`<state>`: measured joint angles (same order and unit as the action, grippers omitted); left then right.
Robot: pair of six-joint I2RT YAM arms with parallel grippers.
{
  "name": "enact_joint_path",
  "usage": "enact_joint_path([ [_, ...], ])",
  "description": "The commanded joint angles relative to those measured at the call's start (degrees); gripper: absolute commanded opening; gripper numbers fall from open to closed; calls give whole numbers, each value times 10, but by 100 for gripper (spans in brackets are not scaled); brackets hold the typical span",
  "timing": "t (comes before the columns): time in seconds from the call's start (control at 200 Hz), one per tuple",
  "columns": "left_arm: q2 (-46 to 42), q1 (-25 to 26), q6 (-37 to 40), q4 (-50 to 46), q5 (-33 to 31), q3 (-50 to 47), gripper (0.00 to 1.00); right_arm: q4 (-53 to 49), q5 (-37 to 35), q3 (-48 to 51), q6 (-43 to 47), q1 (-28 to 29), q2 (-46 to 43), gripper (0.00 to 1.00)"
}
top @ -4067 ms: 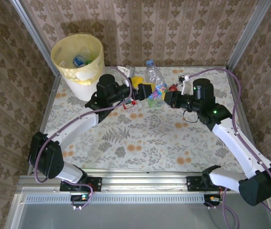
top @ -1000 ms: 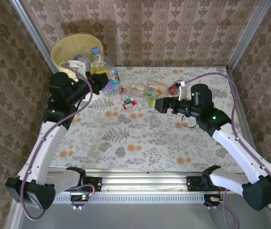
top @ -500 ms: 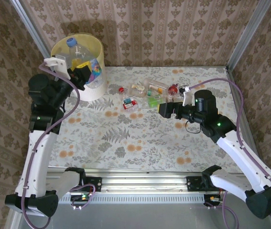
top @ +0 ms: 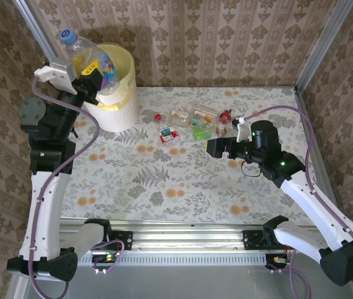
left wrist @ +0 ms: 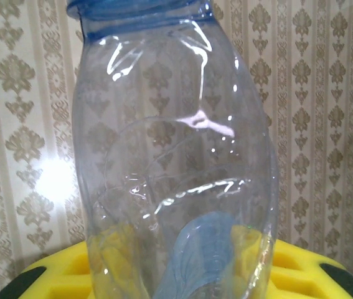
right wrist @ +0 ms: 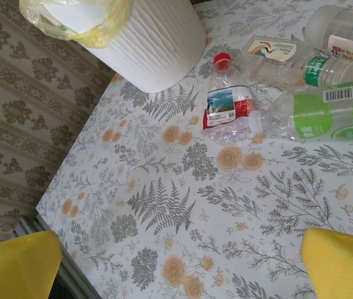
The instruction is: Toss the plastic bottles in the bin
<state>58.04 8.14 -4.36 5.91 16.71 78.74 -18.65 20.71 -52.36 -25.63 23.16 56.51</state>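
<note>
The left arm rears up tall at the far-left corner of the tabletop [top: 182, 180], and the left hand [top: 92, 73] is clamped on a clear dented plastic bottle with a blue cap [top: 86, 53], tilted over the rim of the tall round pale-yellow bin [top: 123, 109]. The right arm reaches low and forward, the right hand [top: 212, 147] spread wide and holding nothing, just short of the crushed labelled bottles [top: 192, 121] by the far edge.
</note>
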Motion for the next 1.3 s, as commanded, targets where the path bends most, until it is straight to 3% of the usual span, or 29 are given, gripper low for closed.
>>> enact_joint_path([
  [0.0,-2,-3,39,50,-33,23,10,7,-5,-5,4,4,2,100],
  [0.37,-5,-4,89,100,-73,3,11,-9,-13,-11,12,4,4,100],
  [0.825,8,-6,111,134,-71,-5,11,2,-15,-15,10,4,21,100],
  [1.295,96,-36,74,171,-62,25,12,-12,-19,-41,34,3,55,100],
])
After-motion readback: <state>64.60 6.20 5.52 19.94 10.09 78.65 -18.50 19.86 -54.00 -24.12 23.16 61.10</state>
